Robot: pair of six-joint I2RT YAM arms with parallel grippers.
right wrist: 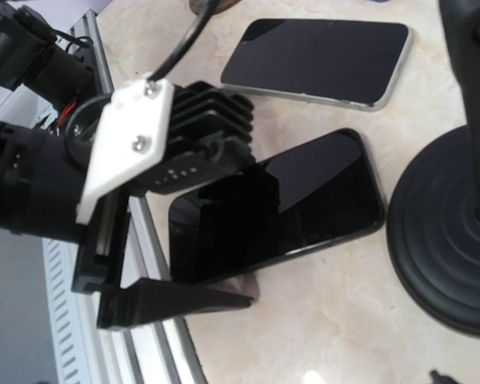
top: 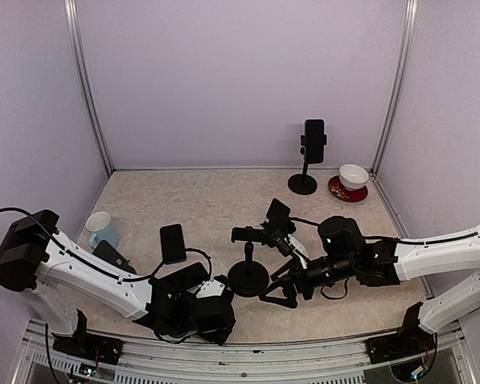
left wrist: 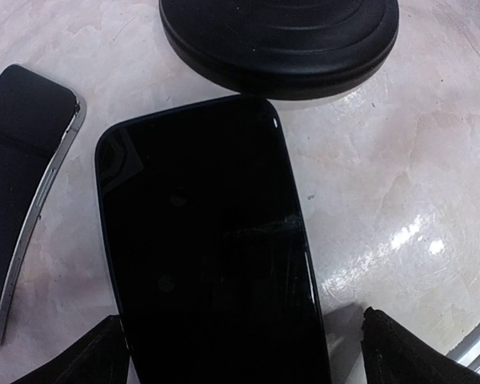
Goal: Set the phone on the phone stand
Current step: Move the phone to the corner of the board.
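Note:
A black phone [left wrist: 208, 248] lies flat on the marble table just to the front left of the phone stand's round base [left wrist: 280, 40]. My left gripper [left wrist: 240, 352] is open and straddles the phone's near end; its right finger [left wrist: 416, 352] stands clear of the phone's edge. In the right wrist view the same phone [right wrist: 312, 200] lies beside the stand base [right wrist: 448, 240], with the left gripper [right wrist: 216, 256] over its end. In the top view the stand [top: 248, 276] is at the table's middle, its clamp empty. My right gripper [top: 278, 294] hovers open just right of the base, holding nothing.
A second phone [top: 173, 242] lies flat left of the stand. At the back right another stand [top: 304, 182] carries a phone [top: 314, 138], with a white bowl on a red saucer [top: 352, 180] beside it. A pale cup [top: 101, 228] sits at the left. The table's front rail [right wrist: 136, 352] runs close by.

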